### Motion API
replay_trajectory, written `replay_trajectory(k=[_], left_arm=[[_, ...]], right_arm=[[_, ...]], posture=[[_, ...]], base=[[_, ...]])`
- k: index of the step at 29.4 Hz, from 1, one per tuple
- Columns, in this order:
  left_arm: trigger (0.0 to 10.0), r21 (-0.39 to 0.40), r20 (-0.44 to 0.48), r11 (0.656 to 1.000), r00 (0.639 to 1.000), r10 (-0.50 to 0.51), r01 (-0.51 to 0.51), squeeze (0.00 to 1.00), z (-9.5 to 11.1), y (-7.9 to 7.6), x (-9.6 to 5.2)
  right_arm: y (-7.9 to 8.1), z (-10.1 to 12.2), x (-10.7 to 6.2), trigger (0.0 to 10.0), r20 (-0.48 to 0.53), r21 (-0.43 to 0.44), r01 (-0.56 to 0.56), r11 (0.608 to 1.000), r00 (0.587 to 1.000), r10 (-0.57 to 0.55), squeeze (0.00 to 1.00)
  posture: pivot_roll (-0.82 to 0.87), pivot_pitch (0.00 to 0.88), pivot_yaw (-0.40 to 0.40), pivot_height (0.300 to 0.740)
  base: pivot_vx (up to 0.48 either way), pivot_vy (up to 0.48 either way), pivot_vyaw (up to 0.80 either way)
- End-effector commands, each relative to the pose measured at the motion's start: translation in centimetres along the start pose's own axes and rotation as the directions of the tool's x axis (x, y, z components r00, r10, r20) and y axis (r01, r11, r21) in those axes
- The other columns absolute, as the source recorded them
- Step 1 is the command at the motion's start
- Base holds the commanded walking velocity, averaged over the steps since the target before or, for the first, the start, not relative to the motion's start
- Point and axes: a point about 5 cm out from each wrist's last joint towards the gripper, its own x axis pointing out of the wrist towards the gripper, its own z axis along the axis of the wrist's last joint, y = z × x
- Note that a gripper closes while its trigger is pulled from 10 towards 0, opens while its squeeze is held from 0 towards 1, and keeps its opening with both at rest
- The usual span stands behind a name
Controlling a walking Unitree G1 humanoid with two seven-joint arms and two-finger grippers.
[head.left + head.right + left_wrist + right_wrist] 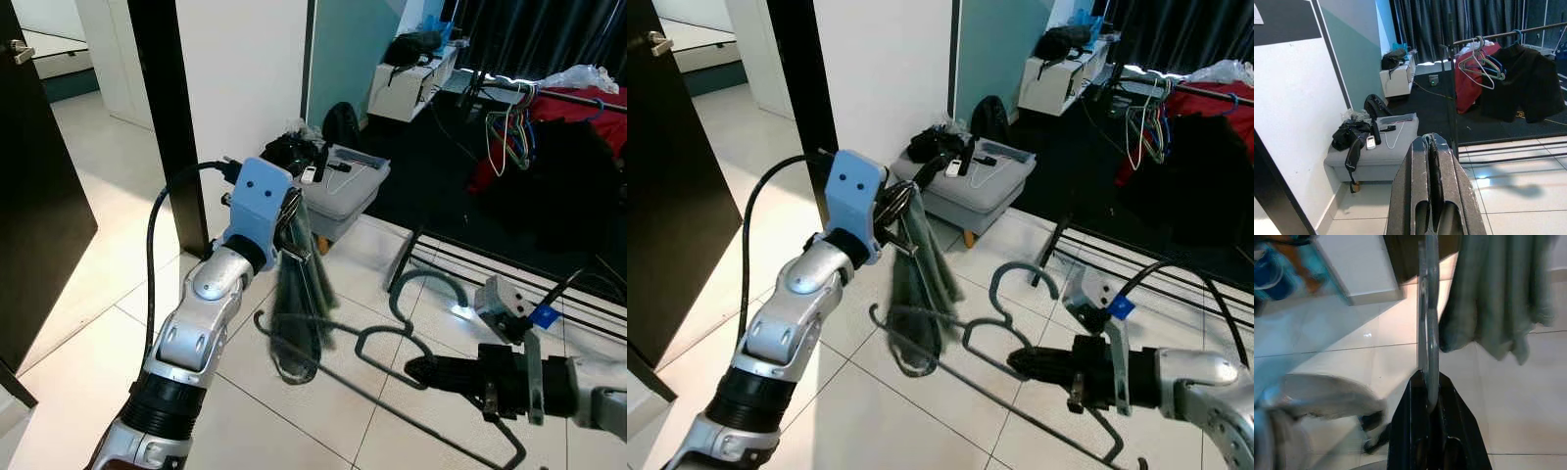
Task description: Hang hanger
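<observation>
Up at my two o'clock stands the clothes rail (549,93), across a stretch of tiled floor (108,196) and dark carpet, with several hangers and dark garments already on it; a grey ottoman (343,201) with bags and cables sits at about twelve, near the wall.

The hanger (392,338) is low in front of me, held by my right arm alone and well apart from the rail. Its long axis runs from about nine o'clock to four, lying nearly flat, with the hook curling up toward one o'clock, on the rail side.

A grey-green cloth (299,304) is held in my left gripper and hangs straight down.

My right gripper (416,370) is clenched on the hanger bar close under the hook, so I judge this arm is the nearer one for carrying the hook to the rail.

My left gripper (292,235) is pinched shut at the top of the cloth.
</observation>
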Motion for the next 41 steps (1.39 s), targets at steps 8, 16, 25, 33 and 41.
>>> replay_trajectory(k=[8,16,25,33,41], left_arm=[[10.0,-0.002,0.022,1.0,1.0,-0.008,0.008,0.0,0.7,-0.4,0.1],[10.0,-0.003,0.021,1.0,1.0,-0.014,0.015,0.0,0.7,-0.7,0.2],[10.0,-0.004,0.019,1.0,1.0,-0.024,0.024,0.0,0.6,-0.9,0.1],[10.0,0.022,0.015,1.0,1.0,-0.018,0.018,0.0,0.5,-0.6,0.1],[10.0,0.044,0.014,0.999,1.0,-0.009,0.009,0.0,0.6,-0.1,0.1]], right_arm=[[-3.4,0.6,0.1,10.0,0.01,-0.058,0.277,0.959,0.961,-0.277,0.0],[-2.4,0.8,-0.1,10.0,0.024,-0.069,0.187,0.98,0.982,-0.186,0.0],[-1.4,2.3,-0.7,10.0,0.137,-0.073,0.104,0.992,0.986,-0.093,0.0],[-0.9,2.4,-2.2,10.0,0.157,-0.073,0.036,0.997,0.987,-0.024,0.0],[-1.3,1.7,-2.6,10.0,0.125,-0.056,0.043,0.998,0.991,-0.036,0.0]], posture=[[-0.01,0.043,-0.046,0.74],[-0.02,0.044,-0.047,0.74],[-0.02,0.043,-0.044,0.74],[-0.02,0.04,-0.046,0.74],[-0.02,0.038,-0.046,0.74]], base=[[0.0,0.0,0.0],[0.0,0.0,0.0],[0.0,0.0,0.0],[0.0,0.0,0.0],[0.0,0.0,0.0]])
